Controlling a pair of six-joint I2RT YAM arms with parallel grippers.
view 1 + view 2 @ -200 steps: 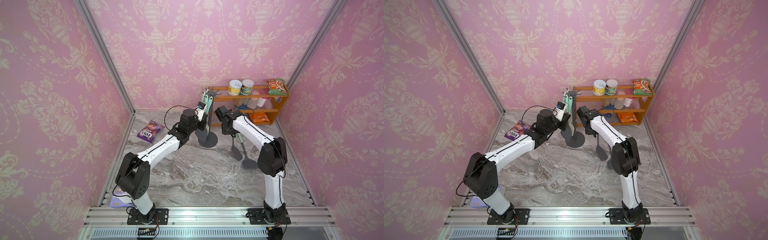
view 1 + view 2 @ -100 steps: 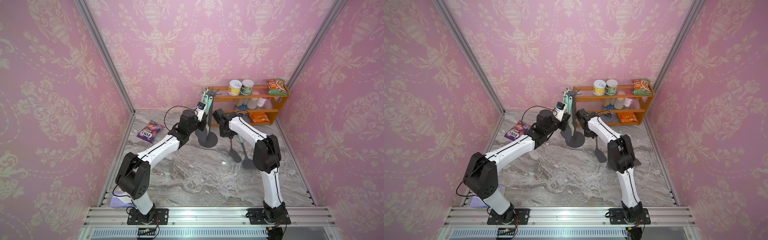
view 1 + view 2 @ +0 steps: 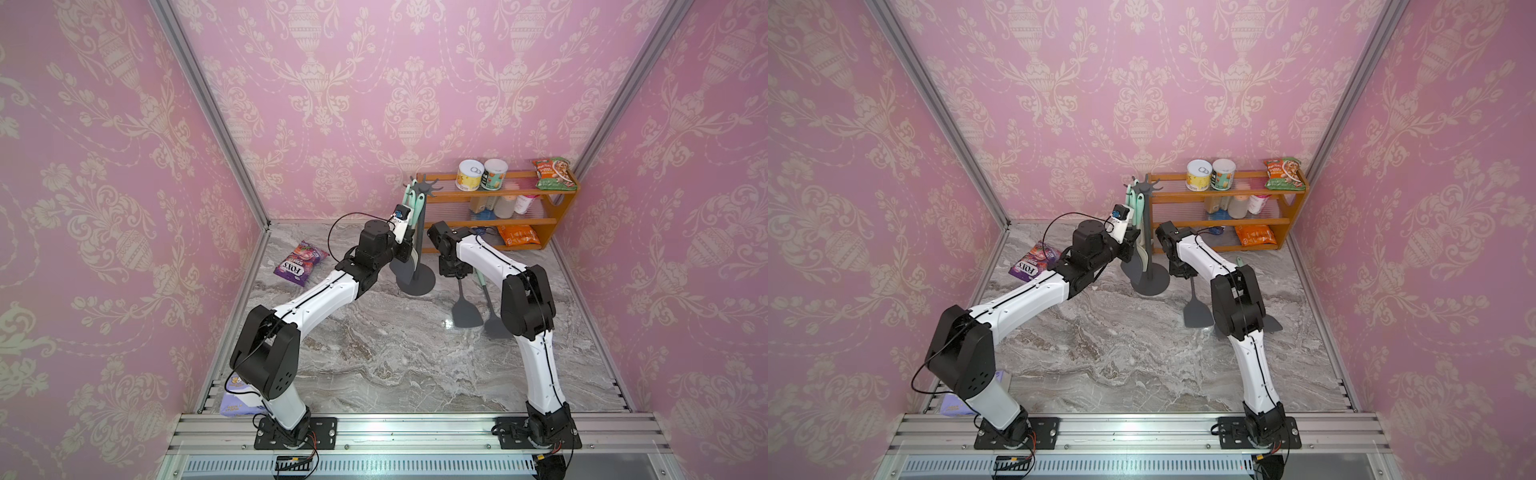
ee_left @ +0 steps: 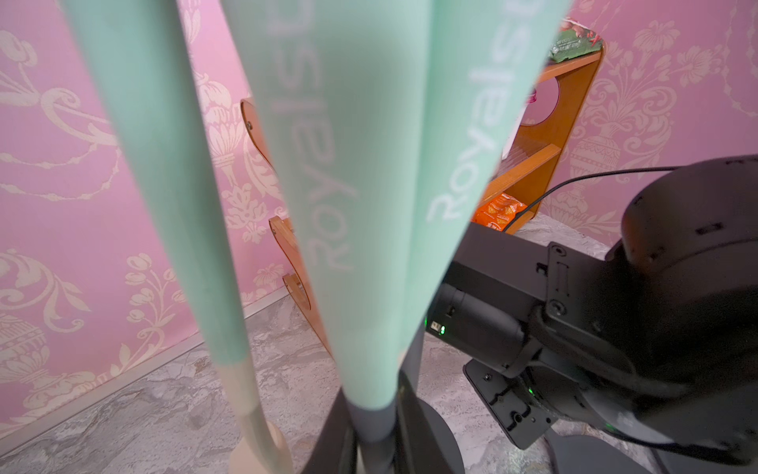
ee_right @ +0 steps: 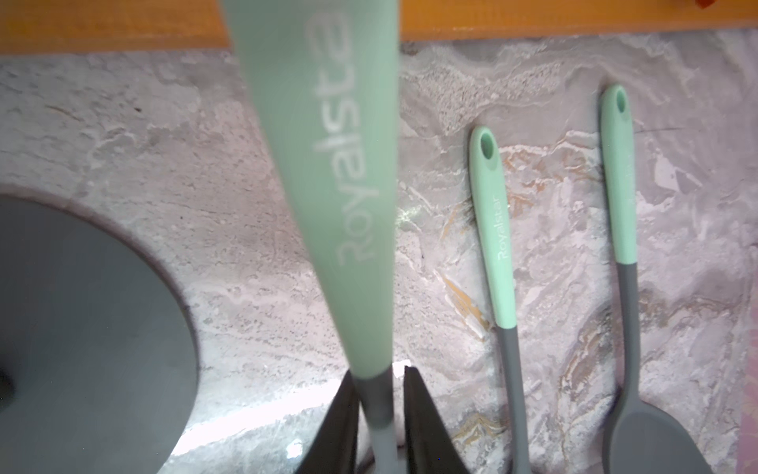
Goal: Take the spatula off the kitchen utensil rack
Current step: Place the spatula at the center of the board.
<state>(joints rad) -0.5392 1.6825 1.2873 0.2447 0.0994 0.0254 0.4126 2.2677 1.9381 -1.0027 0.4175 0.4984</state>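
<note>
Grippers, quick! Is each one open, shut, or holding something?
Left gripper: shut on a hanging mint-handled utensil.
Right gripper: open, fingers loose around the spatula.

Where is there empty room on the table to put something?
The front middle of the table, between the left arm and right arm, is bare. Crowded: the back, around the utensil rack, the spatula and other utensils by the right arm, the orange shelf, and the candy bag.

kitchen utensil rack [image 3: 417, 284]: dark grey, upright | spatula [image 3: 467, 311]: mint handle, grey blade, off it, just beside
</note>
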